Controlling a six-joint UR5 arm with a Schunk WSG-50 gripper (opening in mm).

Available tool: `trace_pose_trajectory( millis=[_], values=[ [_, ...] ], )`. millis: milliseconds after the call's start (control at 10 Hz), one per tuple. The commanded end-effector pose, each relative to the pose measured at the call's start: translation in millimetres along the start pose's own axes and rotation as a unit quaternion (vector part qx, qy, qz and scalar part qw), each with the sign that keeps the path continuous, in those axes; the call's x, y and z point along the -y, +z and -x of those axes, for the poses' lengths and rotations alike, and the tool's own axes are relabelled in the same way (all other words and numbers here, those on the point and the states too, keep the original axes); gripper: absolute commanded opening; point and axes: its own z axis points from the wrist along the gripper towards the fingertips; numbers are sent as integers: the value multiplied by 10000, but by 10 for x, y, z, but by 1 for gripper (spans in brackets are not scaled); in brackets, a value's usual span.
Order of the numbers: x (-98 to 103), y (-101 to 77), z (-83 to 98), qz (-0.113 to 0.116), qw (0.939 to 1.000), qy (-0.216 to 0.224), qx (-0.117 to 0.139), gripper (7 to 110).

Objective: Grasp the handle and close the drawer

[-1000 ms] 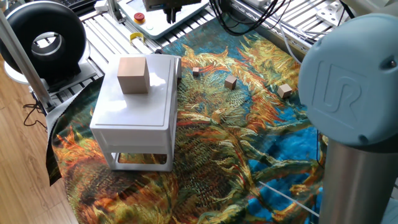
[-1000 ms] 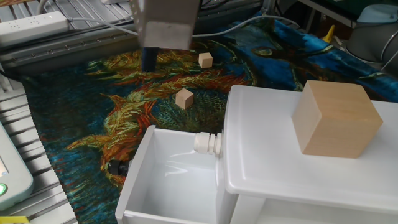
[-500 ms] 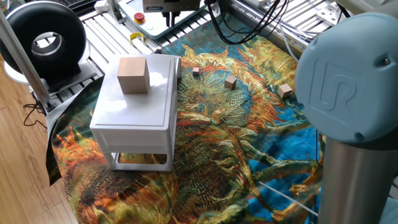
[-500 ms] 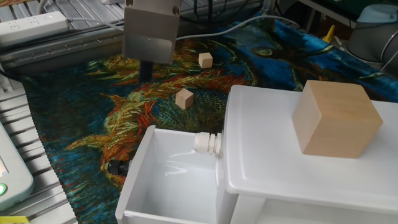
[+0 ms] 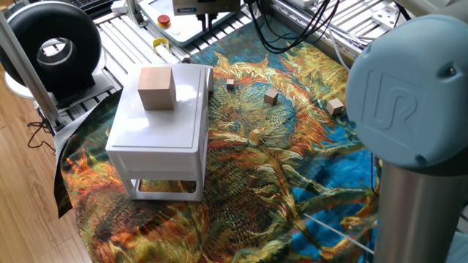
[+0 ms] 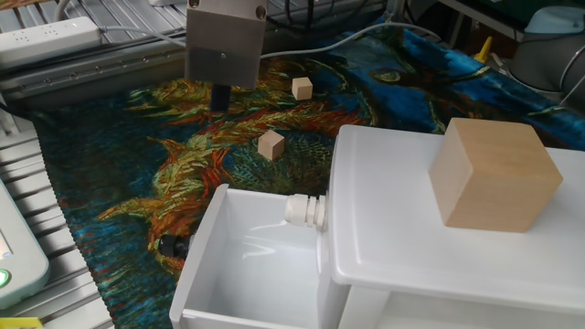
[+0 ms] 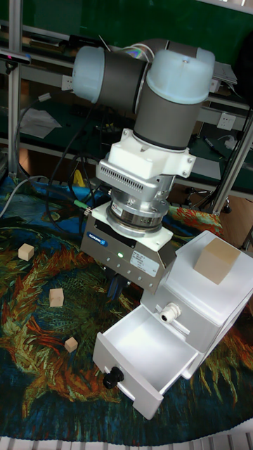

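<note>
The white drawer (image 7: 144,344) stands pulled out of the white cabinet (image 5: 161,120), and its inside (image 6: 247,265) holds nothing. On its front face sits the handle (image 7: 112,377), a small dark knob, only partly visible low at the drawer's front in the other fixed view (image 6: 169,245). My gripper (image 7: 113,288) hangs over the patterned cloth behind the drawer's far corner, well clear of the handle. Its dark fingers are shut together on nothing (image 6: 220,99). In one fixed view the drawer is hidden behind the cabinet, and the gripper (image 5: 208,16) shows at the top edge.
A tan wooden cube (image 6: 494,174) rests on the cabinet top. A white knob (image 7: 169,312) sticks out of the cabinet face above the drawer. Small wooden blocks (image 6: 271,144) (image 6: 302,88) (image 7: 71,344) lie on the cloth. A control box and cables border the far side.
The gripper has shifted a little sideways over the cloth near the blocks and has turned slightly. The drawer, cube and blocks have not moved.
</note>
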Motion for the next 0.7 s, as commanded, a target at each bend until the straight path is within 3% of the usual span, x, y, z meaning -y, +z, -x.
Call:
trace_pose_trajectory(
  millis=[0, 300, 400, 600],
  values=[
    [71, -16, 70, -119, 9998, 25, 130, 7],
    [176, -23, 138, -332, 9991, -91, 264, 7],
    [75, -20, 159, -129, 9994, -32, 309, 7],
    [61, -18, 127, -100, 9996, -45, 243, 7]
  ],
)
